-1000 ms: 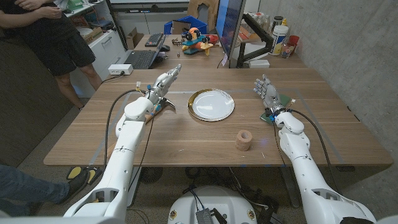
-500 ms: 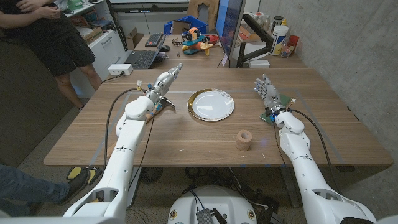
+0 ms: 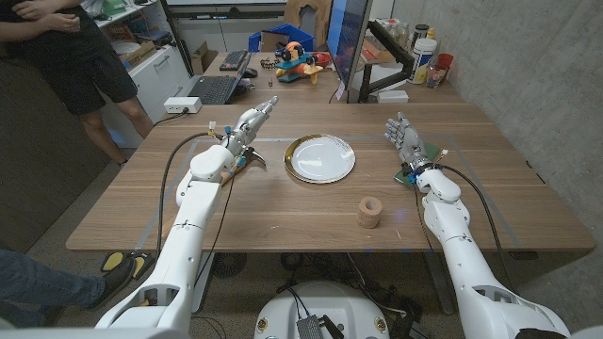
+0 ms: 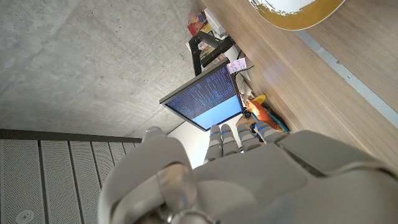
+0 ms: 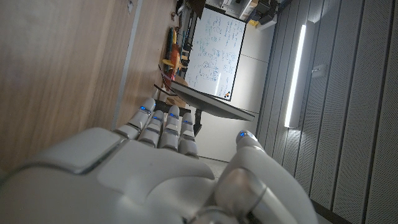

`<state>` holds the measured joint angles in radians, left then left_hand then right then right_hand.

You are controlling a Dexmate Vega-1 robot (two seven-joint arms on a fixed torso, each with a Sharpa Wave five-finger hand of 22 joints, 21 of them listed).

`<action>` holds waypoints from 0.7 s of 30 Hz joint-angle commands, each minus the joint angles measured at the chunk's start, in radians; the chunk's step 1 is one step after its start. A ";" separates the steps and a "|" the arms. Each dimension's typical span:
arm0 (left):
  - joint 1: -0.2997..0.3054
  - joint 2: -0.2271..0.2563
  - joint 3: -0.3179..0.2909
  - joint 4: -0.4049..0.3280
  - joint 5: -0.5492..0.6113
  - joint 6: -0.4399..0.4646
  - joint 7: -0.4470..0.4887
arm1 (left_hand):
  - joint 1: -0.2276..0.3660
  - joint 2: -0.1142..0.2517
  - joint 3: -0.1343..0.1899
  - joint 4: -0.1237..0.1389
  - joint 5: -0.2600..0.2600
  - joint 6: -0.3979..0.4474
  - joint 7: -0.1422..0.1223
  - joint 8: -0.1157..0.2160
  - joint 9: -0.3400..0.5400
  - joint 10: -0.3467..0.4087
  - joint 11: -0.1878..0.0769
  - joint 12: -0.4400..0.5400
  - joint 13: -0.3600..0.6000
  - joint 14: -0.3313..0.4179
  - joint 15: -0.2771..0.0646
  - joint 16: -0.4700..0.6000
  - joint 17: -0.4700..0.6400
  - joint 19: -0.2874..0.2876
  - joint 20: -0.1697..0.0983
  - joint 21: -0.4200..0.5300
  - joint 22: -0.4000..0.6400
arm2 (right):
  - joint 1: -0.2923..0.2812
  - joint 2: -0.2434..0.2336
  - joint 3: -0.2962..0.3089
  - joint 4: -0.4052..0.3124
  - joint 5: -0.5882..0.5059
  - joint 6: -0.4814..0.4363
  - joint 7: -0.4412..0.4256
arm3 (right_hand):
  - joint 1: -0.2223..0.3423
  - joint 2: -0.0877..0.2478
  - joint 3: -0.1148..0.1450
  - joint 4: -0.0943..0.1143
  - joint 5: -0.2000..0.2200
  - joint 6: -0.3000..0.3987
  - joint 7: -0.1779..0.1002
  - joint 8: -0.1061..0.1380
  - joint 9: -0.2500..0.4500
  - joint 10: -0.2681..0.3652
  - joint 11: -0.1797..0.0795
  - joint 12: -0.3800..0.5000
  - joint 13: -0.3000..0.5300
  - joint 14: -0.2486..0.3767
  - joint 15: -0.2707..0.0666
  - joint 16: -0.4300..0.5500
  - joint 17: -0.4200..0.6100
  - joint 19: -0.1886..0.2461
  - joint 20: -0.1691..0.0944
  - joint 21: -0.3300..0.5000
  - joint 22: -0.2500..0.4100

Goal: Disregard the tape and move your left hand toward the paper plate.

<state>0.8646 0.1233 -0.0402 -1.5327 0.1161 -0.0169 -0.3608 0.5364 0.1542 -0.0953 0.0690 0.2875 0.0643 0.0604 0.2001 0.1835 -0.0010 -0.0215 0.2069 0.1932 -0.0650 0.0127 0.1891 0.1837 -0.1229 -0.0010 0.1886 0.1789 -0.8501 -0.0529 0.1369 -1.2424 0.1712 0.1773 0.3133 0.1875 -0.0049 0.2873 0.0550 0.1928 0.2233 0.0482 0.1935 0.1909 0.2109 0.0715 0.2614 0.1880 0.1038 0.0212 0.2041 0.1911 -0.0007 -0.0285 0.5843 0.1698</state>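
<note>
Paper plate (image 3: pixel 321 158) lies on wooden table (image 3: pixel 283 212); left hand (image 3: pixel 247 131) spread, empty.

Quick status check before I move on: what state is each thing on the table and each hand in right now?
left hand: open, holding nothing, left of the plate.
right hand: open, holding nothing.
paper plate: flat on the table, nothing on it, untouched.
tape: on the table, untouched.

A matt wood-grain table (image 3: pixel 283 212) is seen; the plate (image 3: pixel 321 157) looks glossy white with a gold rim; the hands (image 3: pixel 247 130) (image 3: pixel 403 138) are of smooth pale plastic
</note>
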 commanded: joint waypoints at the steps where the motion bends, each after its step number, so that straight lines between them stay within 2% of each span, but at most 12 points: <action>1: -0.005 0.010 0.016 -0.002 0.020 -0.004 0.000 | 0.014 0.000 0.006 0.001 -0.005 0.000 -0.005 -0.001 0.005 -0.002 0.000 -0.002 0.001 -0.008 -0.002 -0.001 0.003 -0.011 -0.002 0.004 0.003 | 0.001 0.005 -0.002 0.004 -0.002 0.006 -0.006 | 0.001 0.007 0.000 0.000 0.006 0.007 0.001 0.008 0.002 0.008 -0.001 -0.006 0.003 0.009 0.003 0.001 0.001 0.006 -0.013 -0.003 0.002; 21: -0.019 0.016 0.040 0.001 0.041 0.002 -0.009 | 0.023 -0.001 0.010 -0.003 -0.007 -0.002 -0.006 -0.001 0.005 -0.003 -0.002 -0.003 0.001 -0.012 -0.001 -0.002 0.002 -0.020 -0.002 0.004 0.003 | -0.005 0.005 -0.001 -0.004 -0.002 0.007 -0.006 | 0.000 0.008 -0.003 -0.001 0.006 0.007 0.001 0.007 0.002 0.009 -0.001 -0.008 0.003 0.010 0.002 0.000 0.001 0.009 -0.013 -0.012 0.003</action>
<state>0.8518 0.1360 -0.0124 -1.5333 0.1441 -0.0203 -0.3671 0.5456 0.1528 -0.0896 0.0691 0.2804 0.0607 0.0568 0.2002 0.1836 -0.0009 -0.0215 0.2069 0.1931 -0.0650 0.0127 0.1891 0.1837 -0.1348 0.0001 0.1886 0.1788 -0.8536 -0.0479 0.1355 -1.2435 0.1696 0.1830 0.3068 0.1875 -0.0049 0.2873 0.0551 0.1927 0.2233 0.0482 0.1935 0.1910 0.2108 0.0715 0.2553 0.1880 0.1037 0.0213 0.2041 0.1911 0.0029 -0.0322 0.5728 0.1698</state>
